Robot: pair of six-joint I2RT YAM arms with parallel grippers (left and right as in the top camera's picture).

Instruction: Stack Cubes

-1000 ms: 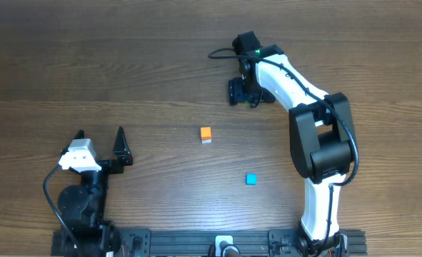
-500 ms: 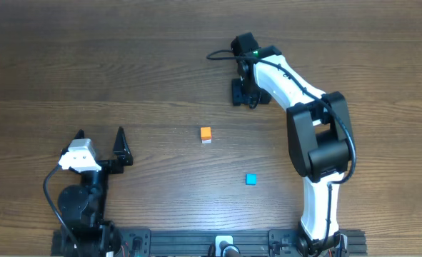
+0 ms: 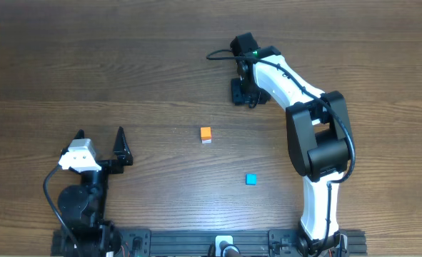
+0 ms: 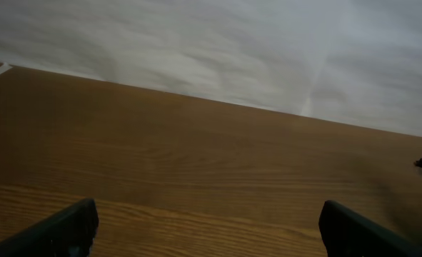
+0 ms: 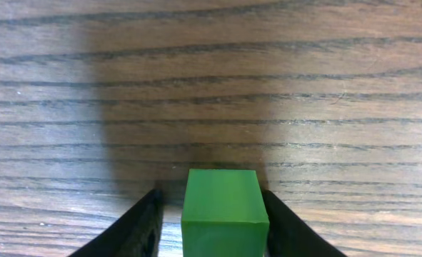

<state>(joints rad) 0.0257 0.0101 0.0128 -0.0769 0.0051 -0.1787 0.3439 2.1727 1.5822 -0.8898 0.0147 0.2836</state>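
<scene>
the green cube (image 5: 223, 207) sat between the parted jaws of the right gripper (image 5: 211, 203), touching one, just clear of the other; the left gripper (image 3: 100, 133) stood wide open.

Bright, even overhead light fell on the wooden table (image 3: 125, 57) in the top view, leaving short, soft shadows. In the right wrist view a broad dark shadow surrounded the green cube (image 5: 221, 207), the grain sharp; the left wrist view was dimmer and soft.
</scene>
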